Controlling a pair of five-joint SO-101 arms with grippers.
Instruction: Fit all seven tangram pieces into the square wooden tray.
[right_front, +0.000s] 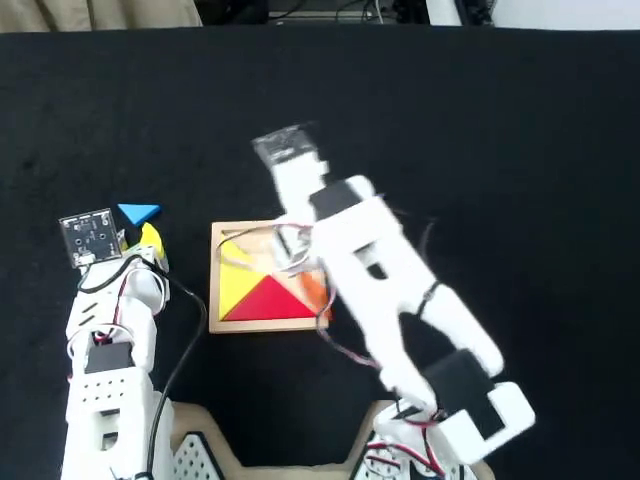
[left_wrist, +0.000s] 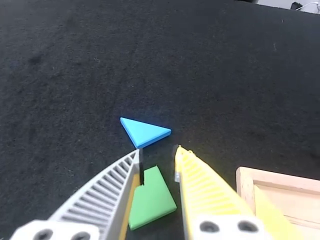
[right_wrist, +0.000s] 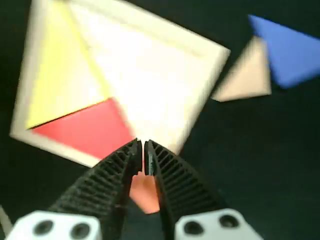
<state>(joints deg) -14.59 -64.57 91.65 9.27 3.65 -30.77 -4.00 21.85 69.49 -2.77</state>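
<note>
right gripper (right_wrist: 143, 144), seemingly closed, over tray (right_wrist: 212, 76)

Black table (right_front: 500, 120) bears wooden tray (right_front: 260, 326), blue triangle (right_front: 138, 212), green piece (left_wrist: 150, 197).

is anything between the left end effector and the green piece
Nothing visible: the green piece lies on the table below the open fingers of the left end effector. The blue triangle sits just past the fingertips, not in the way.

Tray (right_front: 260, 326): square, pale wood.
Yellow triangle (right_front: 236, 285): inside, nine o'clock.
Red triangle (right_front: 272, 302): inside, six o'clock.
Blue triangle (right_front: 138, 212): outside, ten o'clock.
</note>
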